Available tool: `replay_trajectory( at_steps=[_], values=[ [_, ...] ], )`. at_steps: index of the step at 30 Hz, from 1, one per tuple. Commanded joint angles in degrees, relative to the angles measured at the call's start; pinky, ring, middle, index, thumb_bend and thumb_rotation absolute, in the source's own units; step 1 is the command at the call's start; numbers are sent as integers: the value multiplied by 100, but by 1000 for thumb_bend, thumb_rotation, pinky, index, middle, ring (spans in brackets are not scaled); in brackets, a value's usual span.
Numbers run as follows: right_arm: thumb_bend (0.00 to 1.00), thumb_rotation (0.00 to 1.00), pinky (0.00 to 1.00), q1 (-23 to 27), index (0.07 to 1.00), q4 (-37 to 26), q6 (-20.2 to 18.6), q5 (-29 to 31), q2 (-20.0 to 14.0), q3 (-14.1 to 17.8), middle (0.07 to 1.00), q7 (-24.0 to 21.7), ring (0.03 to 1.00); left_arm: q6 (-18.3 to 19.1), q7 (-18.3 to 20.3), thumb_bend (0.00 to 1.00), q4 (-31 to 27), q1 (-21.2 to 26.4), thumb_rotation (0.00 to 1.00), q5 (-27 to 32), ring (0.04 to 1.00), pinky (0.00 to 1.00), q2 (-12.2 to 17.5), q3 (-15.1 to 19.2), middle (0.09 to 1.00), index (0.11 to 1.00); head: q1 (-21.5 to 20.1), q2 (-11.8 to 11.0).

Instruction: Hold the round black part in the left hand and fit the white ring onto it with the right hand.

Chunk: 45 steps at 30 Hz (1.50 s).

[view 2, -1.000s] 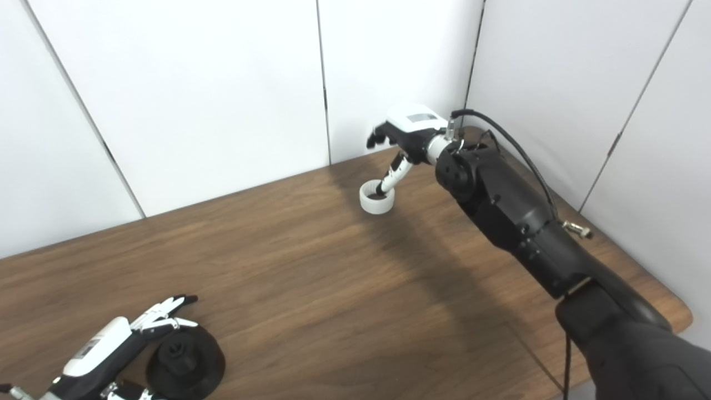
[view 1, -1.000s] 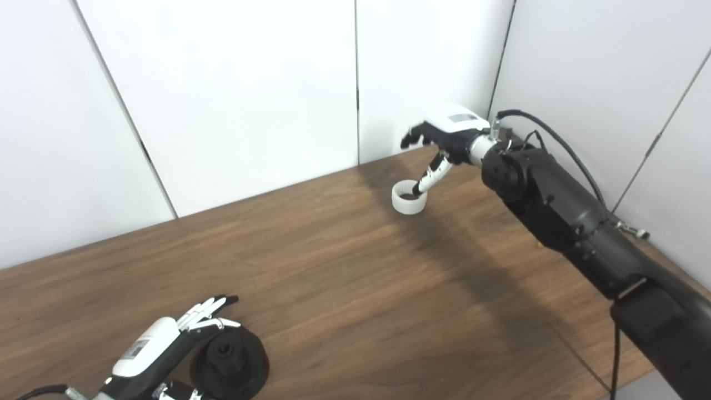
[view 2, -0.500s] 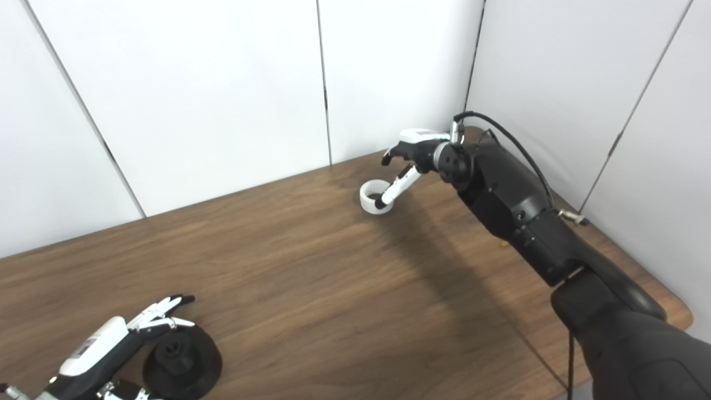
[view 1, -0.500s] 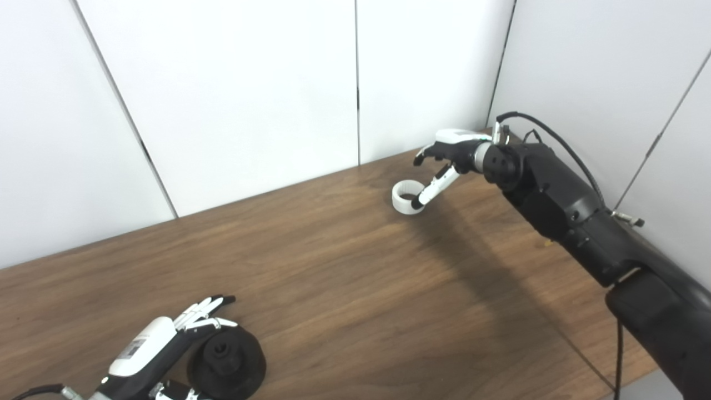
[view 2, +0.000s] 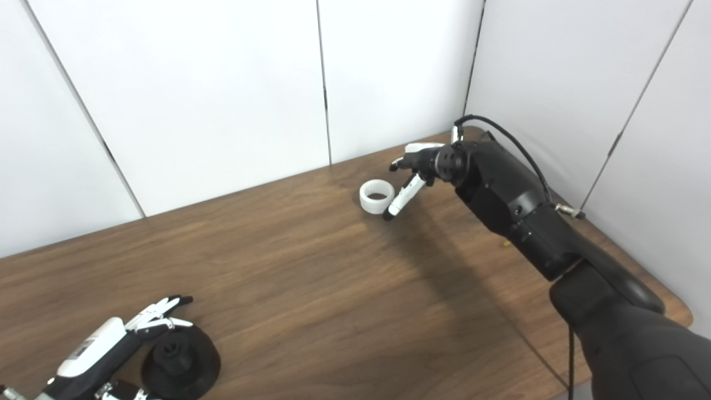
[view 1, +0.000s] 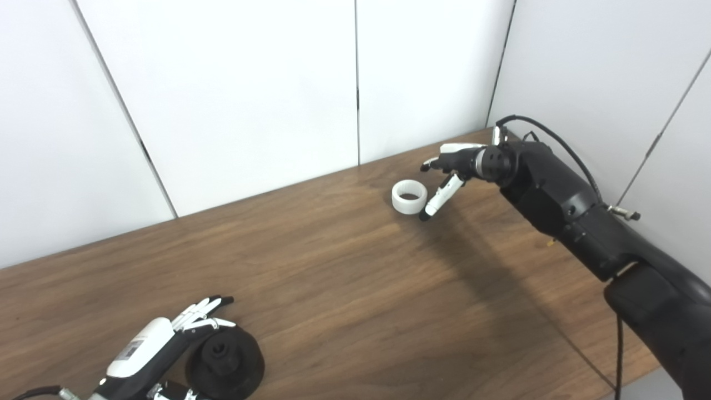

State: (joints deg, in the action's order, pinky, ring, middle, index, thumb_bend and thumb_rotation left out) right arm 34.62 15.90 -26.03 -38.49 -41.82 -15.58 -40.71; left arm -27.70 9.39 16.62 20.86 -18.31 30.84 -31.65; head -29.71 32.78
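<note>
At the near left corner of the wooden table [view 1: 333, 278], the left hand [view 1: 161, 347] is cupped around the round black part [view 1: 225, 361], its fingers [view 1: 200, 311] stretched along the part's far-left side and its thumb low on the near side; the part is held in the hand and moves along with it. Well apart, toward the far right, the white ring [view 1: 409, 196] lies flat on the table with its hole facing up. Just to its right, the right hand [view 1: 452, 172] holds nothing, fingers spread, with one finger [view 1: 439, 200] pointing down beside the ring's right edge, very close to it. The right arm [view 1: 561, 205] stretches from the near right. White wall panels [view 1: 250, 89] stand behind.
</note>
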Motion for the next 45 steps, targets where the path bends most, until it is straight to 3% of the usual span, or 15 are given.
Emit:
replay_trajectory(
  at_steps=[1, 8, 12, 18, 24, 34, 45],
  values=[
    [1000, 413, 799, 329, 973, -94, -11, -10, -125, 19, 1000, 103, 958, 78, 137, 522, -59, -27, 66, -198, 1000, 1000, 214, 36, 974, 485, -7, 4],
    [1000, 359, 752, 183, 935, -121, 121, -56, -34, -56, 999, 433, 926, 78, 139, 523, -96, -66, 64, -190, 1000, 1000, 205, 60, 973, 485, 54, 47],
    [1000, 290, 809, 35, 893, -61, 199, 27, 135, 46, 972, 844, 925, 80, 83, 522, -52, -57, 66, -257, 1000, 1000, 183, 11, 972, 485, 112, 54],
    [958, 300, 852, -75, 886, 48, 347, 26, 289, -18, 956, 1222, 926, 80, 32, 522, -53, -72, 66, -251, 1000, 1000, 202, -39, 972, 485, 136, 79],
    [928, 301, 809, -157, 864, 161, 463, 32, 436, -25, 935, 1666, 894, 79, 40, 522, -80, -73, 67, -282, 1000, 1000, 214, -49, 975, 486, 187, 115],
    [894, 243, 806, -195, 810, 324, 577, 160, 638, 55, 909, 2176, 884, 96, 410, 523, -242, -189, 64, -312, 1000, 1000, 120, 237, 976, 486, 201, 163],
    [866, 240, 795, -240, 766, 355, 655, 235, 778, 100, 882, 2536, 869, 87, 492, 523, -297, -253, 67, -342, 1000, 1000, 76, 353, 976, 486, 243, 207]
  ],
)
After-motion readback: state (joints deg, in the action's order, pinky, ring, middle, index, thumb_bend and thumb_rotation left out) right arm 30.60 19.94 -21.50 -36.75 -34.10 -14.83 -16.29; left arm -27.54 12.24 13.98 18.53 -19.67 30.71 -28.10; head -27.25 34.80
